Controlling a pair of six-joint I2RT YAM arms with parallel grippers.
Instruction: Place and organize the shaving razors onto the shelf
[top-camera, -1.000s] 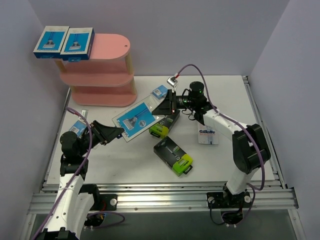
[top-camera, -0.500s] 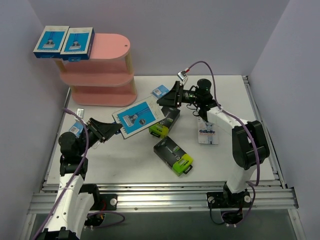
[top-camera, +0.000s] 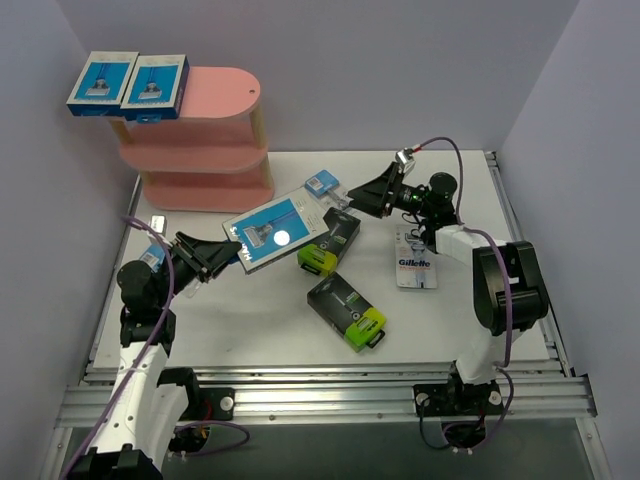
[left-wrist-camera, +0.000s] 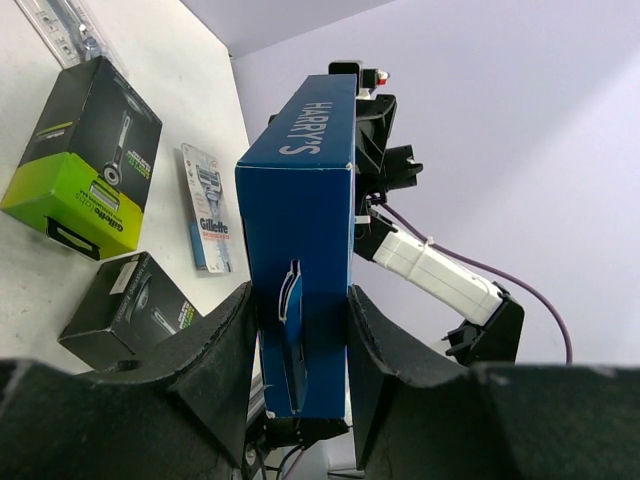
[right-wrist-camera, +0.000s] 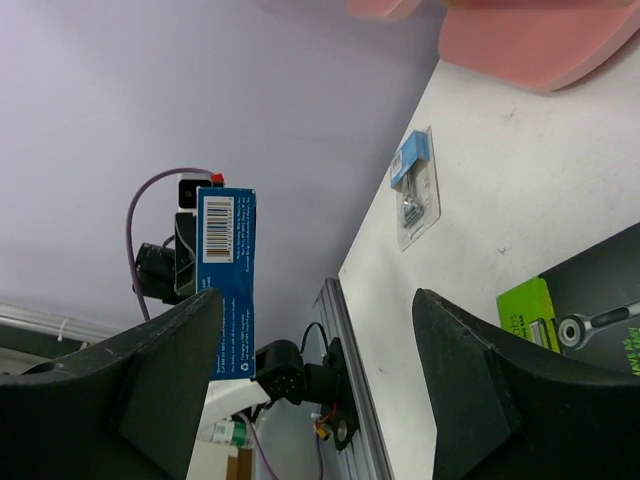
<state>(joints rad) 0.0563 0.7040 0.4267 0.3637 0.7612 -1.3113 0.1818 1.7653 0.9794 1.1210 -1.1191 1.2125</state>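
My left gripper (top-camera: 222, 252) is shut on the near end of a flat blue-and-white razor box (top-camera: 272, 229) and holds it above the table; in the left wrist view the box (left-wrist-camera: 300, 230) stands edge-on between my fingers (left-wrist-camera: 225, 340). My right gripper (top-camera: 362, 193) is open and empty, just right of the box's far end; its fingers (right-wrist-camera: 160, 370) stand wide apart. The pink shelf (top-camera: 205, 140) stands at the back left with two blue-and-white boxes (top-camera: 128, 86) on its top board. Two black boxes with lime ends (top-camera: 330, 243) (top-camera: 347, 311) lie mid-table.
A Gillette blister pack (top-camera: 414, 263) lies under the right forearm. A small blister pack (top-camera: 320, 184) lies by the held box's far end, and another (top-camera: 152, 256) lies by my left arm. The table's rail (top-camera: 330, 392) runs along the front.
My right gripper has drawn back to the right, away from the box's far end. My left gripper has carried the box slightly up and toward the back.
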